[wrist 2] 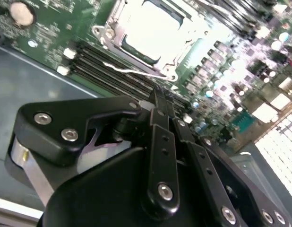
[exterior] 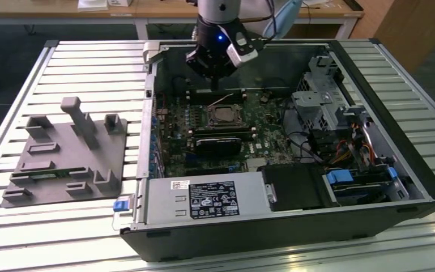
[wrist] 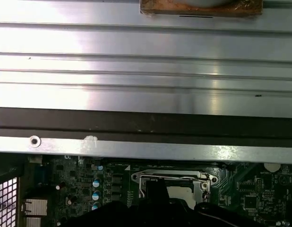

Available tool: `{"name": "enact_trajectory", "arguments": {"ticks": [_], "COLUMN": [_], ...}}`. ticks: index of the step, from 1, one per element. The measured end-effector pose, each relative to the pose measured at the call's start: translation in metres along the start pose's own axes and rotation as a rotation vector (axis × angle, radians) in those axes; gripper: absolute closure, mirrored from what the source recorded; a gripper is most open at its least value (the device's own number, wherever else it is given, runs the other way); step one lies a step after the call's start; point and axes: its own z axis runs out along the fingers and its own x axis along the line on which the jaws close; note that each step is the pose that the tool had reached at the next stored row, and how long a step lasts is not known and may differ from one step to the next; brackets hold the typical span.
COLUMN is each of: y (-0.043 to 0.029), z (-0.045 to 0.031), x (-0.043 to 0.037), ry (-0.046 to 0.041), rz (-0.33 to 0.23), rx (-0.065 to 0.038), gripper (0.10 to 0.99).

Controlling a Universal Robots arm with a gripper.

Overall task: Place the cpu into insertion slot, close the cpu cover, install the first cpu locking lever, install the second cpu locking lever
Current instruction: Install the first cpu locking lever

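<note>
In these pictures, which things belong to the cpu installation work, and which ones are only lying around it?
Belongs to the job:
- gripper
- cpu
- cpu cover
- locking lever

Just lying about:
- grey holder fixture
- power supply
- memory slots
- slatted table

Cpu: flat square chip with a pale metal top, seated level in the slot. Slot: small dark square socket on the green board, mid-case in the exterior view. Cover: thin silver frame, lying flat over the slot, with the chip showing through its window. A thin wire lever sticks up at an angle from one cover corner, raised off the board. It is not latched.
</note>
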Motion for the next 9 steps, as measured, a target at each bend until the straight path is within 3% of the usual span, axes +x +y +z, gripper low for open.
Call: {"name": "enact_trajectory", "arguments": {"ticks": [9], "y": [-0.0008], "z": [0.0056], "x": [-0.0019], "ry": [-0.0077], "rz": [0.000], "rx": [-0.008], "gripper": [0.973]}}
